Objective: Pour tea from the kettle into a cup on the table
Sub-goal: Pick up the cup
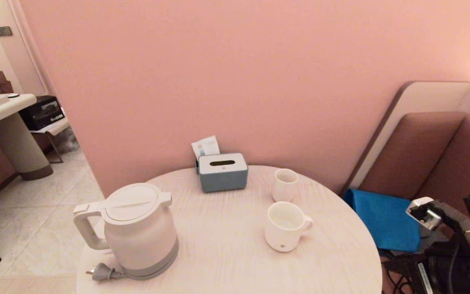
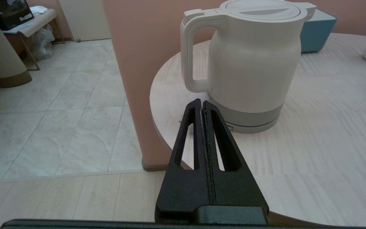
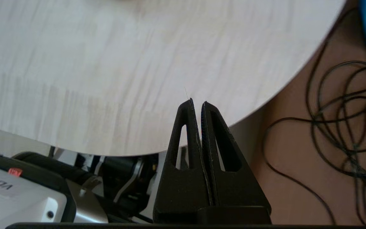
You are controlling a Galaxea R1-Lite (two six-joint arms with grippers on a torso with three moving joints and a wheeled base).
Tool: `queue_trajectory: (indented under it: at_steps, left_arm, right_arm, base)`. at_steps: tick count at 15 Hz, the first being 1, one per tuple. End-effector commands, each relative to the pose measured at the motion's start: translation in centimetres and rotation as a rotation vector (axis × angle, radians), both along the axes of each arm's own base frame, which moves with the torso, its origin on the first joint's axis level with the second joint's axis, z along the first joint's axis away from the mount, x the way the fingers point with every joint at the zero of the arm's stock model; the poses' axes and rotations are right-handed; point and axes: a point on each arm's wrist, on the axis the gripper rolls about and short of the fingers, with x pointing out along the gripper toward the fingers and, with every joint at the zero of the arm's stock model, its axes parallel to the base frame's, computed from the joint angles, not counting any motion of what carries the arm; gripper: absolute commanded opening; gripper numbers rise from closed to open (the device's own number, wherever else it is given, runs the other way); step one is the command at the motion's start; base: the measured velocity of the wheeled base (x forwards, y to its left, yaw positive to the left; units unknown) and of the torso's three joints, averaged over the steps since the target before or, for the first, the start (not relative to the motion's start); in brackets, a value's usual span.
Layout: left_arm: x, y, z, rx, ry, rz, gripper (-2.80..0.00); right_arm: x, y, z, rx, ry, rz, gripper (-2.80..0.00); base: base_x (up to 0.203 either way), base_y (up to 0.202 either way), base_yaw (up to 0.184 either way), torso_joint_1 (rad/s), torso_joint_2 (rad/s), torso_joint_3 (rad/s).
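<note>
1. Table (image 1: 227,253): round, pale top; pink wall just behind it.
2. Kettle (image 1: 137,228): upright at the near left edge, lid shut, handle pointing left, spout toward the cups; plug (image 1: 102,272) lying beside its base.
3. Tissue box (image 1: 222,172): at the far edge, against the wall.
4. Cup (image 1: 284,226): right of centre, upright, handle pointing right; small cup (image 1: 284,184) just behind it.
5. Left gripper (image 2: 201,103): fingers pressed together, empty, held well above table height, pointing toward the kettle.
6. Right gripper (image 3: 197,103): fingers closed, empty, over the table's near right edge.
</note>
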Motion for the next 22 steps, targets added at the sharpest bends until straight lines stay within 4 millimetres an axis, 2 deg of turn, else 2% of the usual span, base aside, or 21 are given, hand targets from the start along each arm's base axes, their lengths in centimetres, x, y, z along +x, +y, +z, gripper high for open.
queue_trajectory:
  at_steps: [1,6,9,10,13,17,22]
  left_arm:
    - [0.0,0.0,0.0,0.0,0.0,0.0,-2.8]
    - [0.0,0.0,0.0,0.0,0.0,0.0,-2.8]
    - [0.0,0.0,0.0,0.0,0.0,0.0,-2.8]
    - [0.0,0.0,0.0,0.0,0.0,0.0,-2.8]
    - [0.0,0.0,0.0,0.0,0.0,0.0,-2.8]
    - [0.0,0.0,0.0,0.0,0.0,0.0,-2.8]
    - [0.0,0.0,0.0,0.0,0.0,0.0,-2.8]
  right_arm:
    - [0.5,0.2,-1.2,0.001,0.022,0.003,-2.8]
    - [4.4,1.0,-3.9,0.059,-0.075,-0.032,-2.8]
    - [5.8,1.6,-5.5,0.073,-0.067,-0.01,-2.8]
    - [6.0,1.7,-5.5,0.103,-0.068,0.028,0.0]
    - [6.8,2.1,-5.1,0.13,-0.089,0.045,0.0]
    - [8.1,2.3,-6.6,0.119,-0.047,0.04,0.0]
    - [9.6,2.1,-7.7,0.089,-0.112,-0.005,0.0]
  base:
    - [0.0,0.0,0.0,0.0,0.0,0.0]
    - [0.0,0.0,0.0,0.0,0.0,0.0]
    - [0.0,0.0,0.0,0.0,0.0,0.0]
    - [0.0,0.0,0.0,0.0,0.0,0.0]
    - [0.0,0.0,0.0,0.0,0.0,0.0]
    - [0.0,0.0,0.0,0.0,0.0,0.0]
    - [0.0,0.0,0.0,0.0,0.0,0.0]
